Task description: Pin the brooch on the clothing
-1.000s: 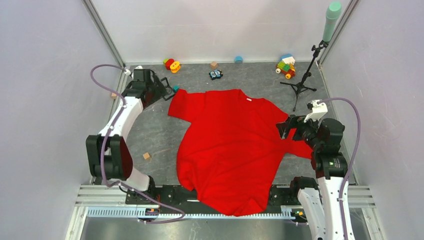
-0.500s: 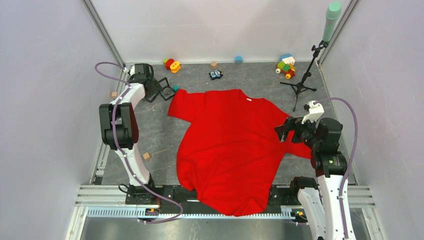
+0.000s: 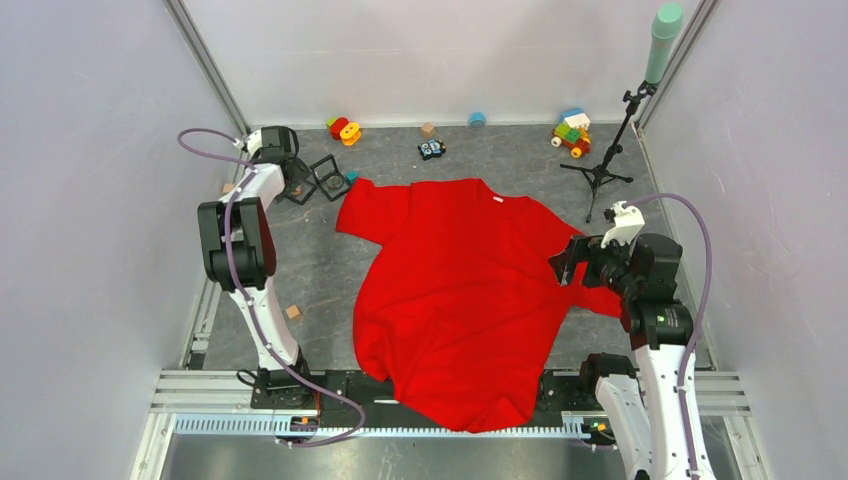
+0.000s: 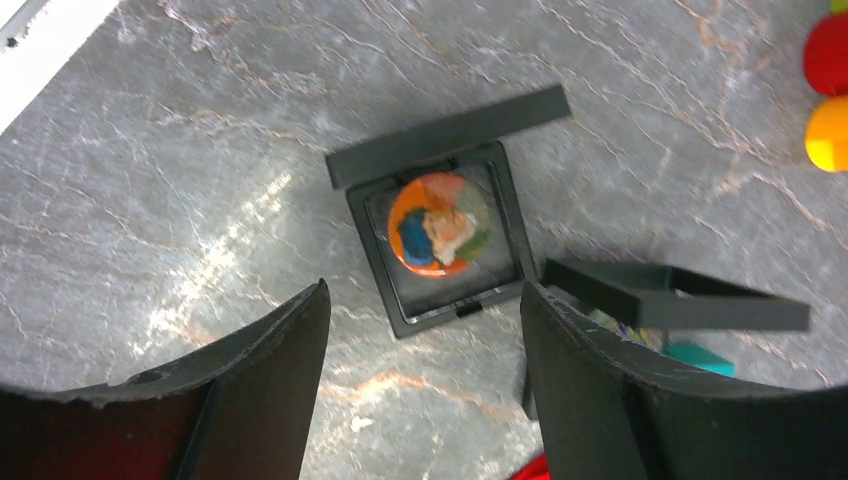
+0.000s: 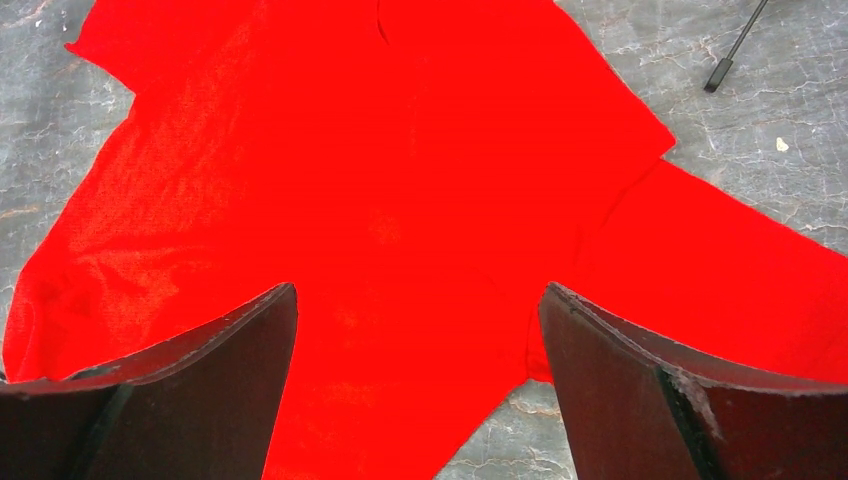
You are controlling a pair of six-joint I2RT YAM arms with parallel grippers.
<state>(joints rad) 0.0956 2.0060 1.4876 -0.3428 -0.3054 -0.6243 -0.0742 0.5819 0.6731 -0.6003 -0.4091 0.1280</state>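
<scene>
Shirt [image 3: 460, 300], bright red, spread flat over middle of table [image 3: 310, 270], collar toward far edge, hem draped across near edge between arm bases. Small white tag [image 3: 497, 199] inside collar. One sleeve pointing at far left corner, other lying toward right edge.

Brooch [image 4: 440, 222] at far left corner, off shirt: round, orange-rimmed, with blue, green and pale patches. Rests face up in open black box [image 4: 500, 285], lid [image 4: 450, 135] raised on far side. Not pinned yet.

Left gripper [image 4: 420, 380] above that box, at same corner. Fingers [image 4: 260, 380] spread wide, gripping nothing; box and brooch visible in gap just beyond fingertips. Clear of box in wrist view.

Second box [image 4: 670, 300], black and also open, just beside first on shirt side, with teal piece [image 4: 700, 357] next to it. Sleeve edge just beside second box; touching or not, cannot tell.

Right gripper [image 5: 420, 380] over shirt close to right edge, above spot where sleeve meets body. Fingers [image 5: 640, 400] wide apart there too, empty, red fabric filling gap. Height above fabric hard to judge.

Toys [image 3: 344, 129] scattered along far edge: red-and-yellow one, small cube, little car, blue piece, coloured block stack. Tripod [image 3: 600, 165] at far right corner. Wood block [image 3: 293, 312] near left edge, between shirt and left arm.
</scene>
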